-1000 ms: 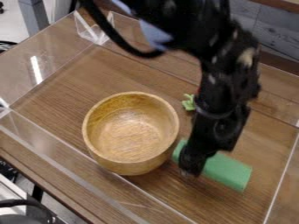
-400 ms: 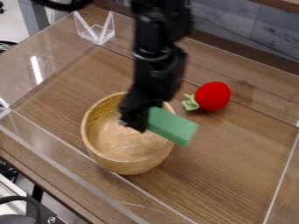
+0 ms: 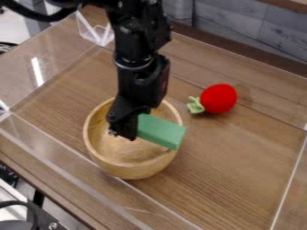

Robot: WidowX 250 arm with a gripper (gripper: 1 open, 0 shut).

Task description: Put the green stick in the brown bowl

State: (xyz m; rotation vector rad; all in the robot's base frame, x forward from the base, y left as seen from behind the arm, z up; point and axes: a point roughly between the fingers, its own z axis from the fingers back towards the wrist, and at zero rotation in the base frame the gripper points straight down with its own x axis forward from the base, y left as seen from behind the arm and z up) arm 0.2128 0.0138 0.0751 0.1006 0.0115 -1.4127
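The fingers (image 3: 128, 126) are clamped on one end of the stick (image 3: 161, 131), which hangs tilted over the bowl (image 3: 106, 153), so I'd lower it toward the middle, clear of the right rim, before letting go.

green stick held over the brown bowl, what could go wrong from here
1. The gripper holds the green stick by one end, and its far end juts out over the brown bowl's right rim. Released here, it may catch on the rim and tip out.
2. The stick hangs tilted from an end grip, so it could slip or swing.
3. Lowered carelessly, it may knock the bowl.
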